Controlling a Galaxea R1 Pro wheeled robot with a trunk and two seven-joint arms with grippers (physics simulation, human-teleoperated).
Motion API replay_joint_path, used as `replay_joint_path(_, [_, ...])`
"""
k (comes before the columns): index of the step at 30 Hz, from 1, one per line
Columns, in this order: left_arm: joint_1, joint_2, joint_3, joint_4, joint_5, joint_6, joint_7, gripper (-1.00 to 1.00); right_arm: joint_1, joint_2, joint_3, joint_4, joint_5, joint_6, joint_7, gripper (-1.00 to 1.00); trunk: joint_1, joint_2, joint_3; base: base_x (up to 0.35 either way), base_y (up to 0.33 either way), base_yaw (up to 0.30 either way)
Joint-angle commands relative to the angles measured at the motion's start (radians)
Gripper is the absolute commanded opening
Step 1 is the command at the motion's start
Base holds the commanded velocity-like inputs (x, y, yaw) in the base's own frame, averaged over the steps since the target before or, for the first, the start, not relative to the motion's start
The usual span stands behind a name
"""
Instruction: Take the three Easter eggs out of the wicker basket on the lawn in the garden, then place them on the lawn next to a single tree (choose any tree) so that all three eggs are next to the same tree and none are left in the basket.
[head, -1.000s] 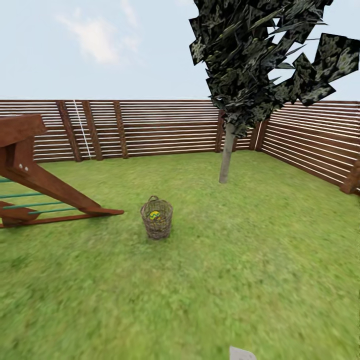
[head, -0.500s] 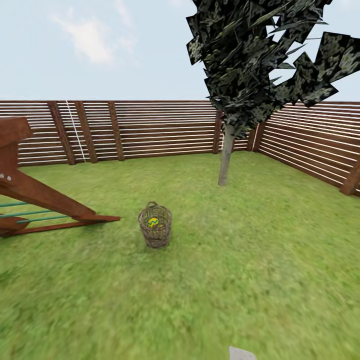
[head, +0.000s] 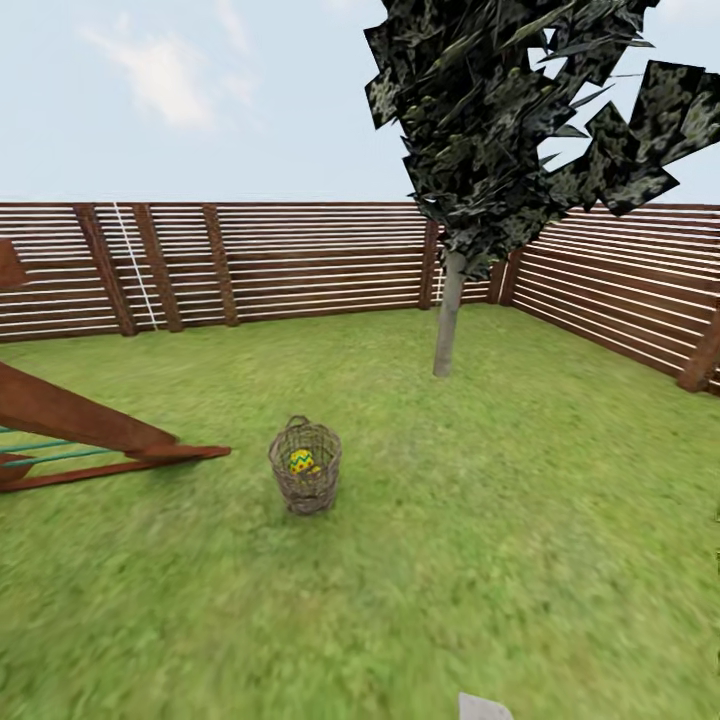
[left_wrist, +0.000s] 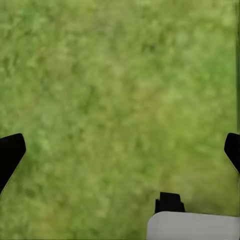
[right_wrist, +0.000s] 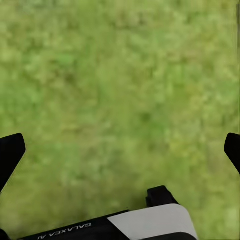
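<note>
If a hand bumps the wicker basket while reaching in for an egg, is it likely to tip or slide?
Probably fairly easily. The wicker basket is loosely woven and see-through, so likely light. It stands upright and free on the lawn, taller than its narrow base, so a sideways knock could tip it. The eggs inside add little ballast.

A brown, loosely woven wicker basket (head: 305, 480) on matt, mottled green grass (head: 520, 520); behind, a brown horizontal-slat wooden fence (head: 300, 265).
</note>
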Motion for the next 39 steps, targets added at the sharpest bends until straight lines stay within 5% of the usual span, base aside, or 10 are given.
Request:
replay_joint_path(1, [-0.001,0.0,-0.002,0.001,-0.001,-0.003,0.003,1.0,-0.001,0.0,0.0,-0.001,-0.007,0.0,-0.003,1.0,0.001,-0.001,0.0,0.283,0.059,-0.229])
replay_joint_path(25, [0.0,0.0,-0.002,0.001,-0.001,-0.003,0.003,1.0,-0.001,0.0,0.0,-0.001,-0.007,0.001,-0.002,1.0,0.001,-0.001,0.008,0.262,0.175,-0.118])
replay_joint_path(39, [-0.001,0.0,-0.002,0.001,-0.001,-0.003,0.003,1.0,-0.001,0.0,0.0,-0.001,-0.007,0.001,-0.002,1.0,0.001,-0.001,0.014,0.211,0.184,-0.252])
